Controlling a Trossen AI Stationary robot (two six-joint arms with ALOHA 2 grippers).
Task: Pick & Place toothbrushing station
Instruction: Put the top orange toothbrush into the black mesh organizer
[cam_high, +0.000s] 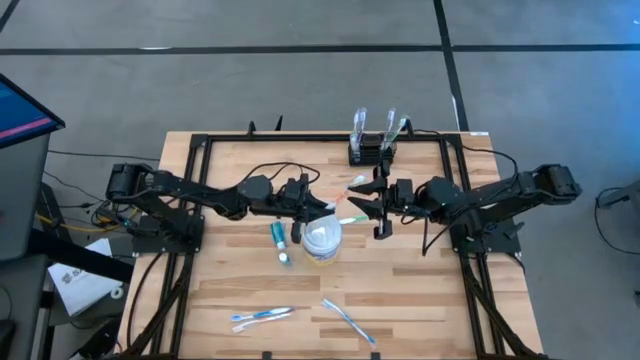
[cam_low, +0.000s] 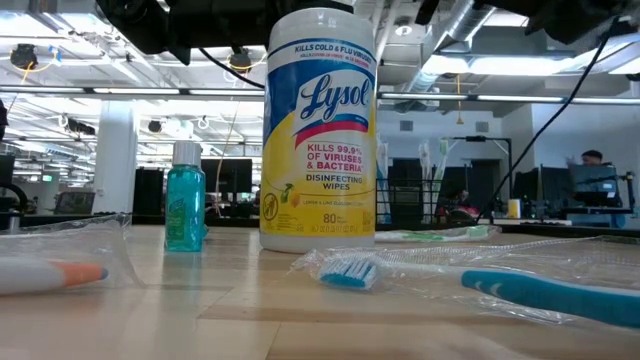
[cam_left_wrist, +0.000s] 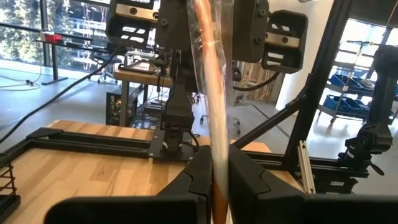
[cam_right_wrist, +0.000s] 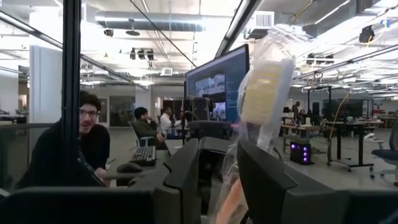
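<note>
An orange-handled toothbrush (cam_left_wrist: 210, 106) in a clear wrapper spans the gap between my two grippers, above the middle of the table. My left gripper (cam_high: 332, 206) comes from the left and is shut on it. My right gripper (cam_high: 360, 203) faces it from the right and is part open around the other end; the pale bristle head (cam_right_wrist: 264, 93) stands beyond its fingers. The toothbrushing station (cam_high: 372, 152), a small black rack, stands at the far middle of the table with toothbrushes upright in it. My left gripper pinches the wrapped orange handle (cam_left_wrist: 216, 177) between its two fingers, coming in level from the table's left, along the brush. The brush is lifted clear of the table. My right gripper has the wrapper and the orange handle (cam_right_wrist: 231, 202) between its two fingers, just behind the head. It comes from the table's right, slanting slightly upward, along the brush.
A white wipes tub (cam_high: 322, 238) and a teal bottle (cam_high: 280, 240) stand just near of the grippers. A green toothbrush (cam_high: 350, 219) lies beside the tub. Wrapped toothbrushes (cam_high: 262, 316) (cam_high: 348, 320) lie by the near edge. A black frame (cam_high: 200, 150) borders the table.
</note>
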